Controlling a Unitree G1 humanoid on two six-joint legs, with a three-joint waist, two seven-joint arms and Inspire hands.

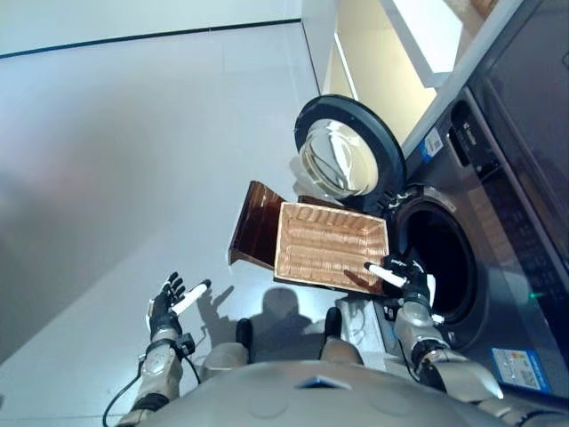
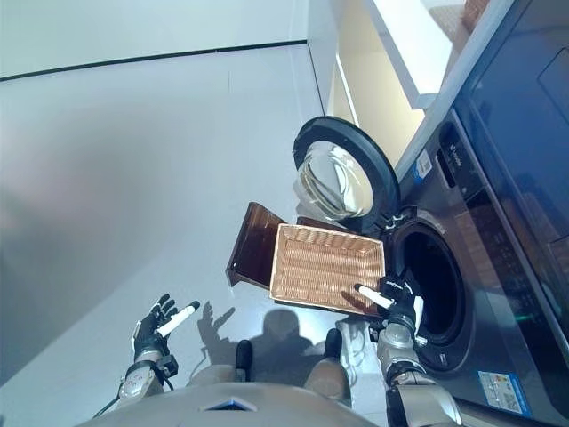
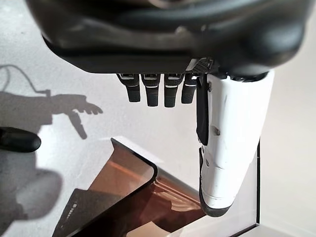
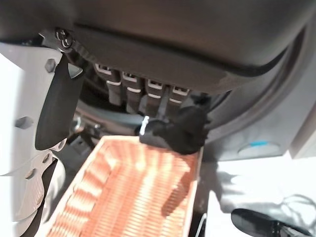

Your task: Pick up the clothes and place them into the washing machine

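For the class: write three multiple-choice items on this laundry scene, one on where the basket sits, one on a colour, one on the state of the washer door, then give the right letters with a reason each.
1. Where is the wicker basket?
A. inside the drum
B. on a brown stand in front of the washing machine
C. on the shelf above

2. What colour is the cover on each hand's thumb?
A. white
B. red
C. green

3. How does the washer door stand?
A. shut
B. swung open
C. taken off and lying flat

Key: 1 B, the basket rests on the stand beside the drum opening. 2 A, the left hand and right hand both show white thumbs. 3 B, the round door stands swung out and the drum is exposed.
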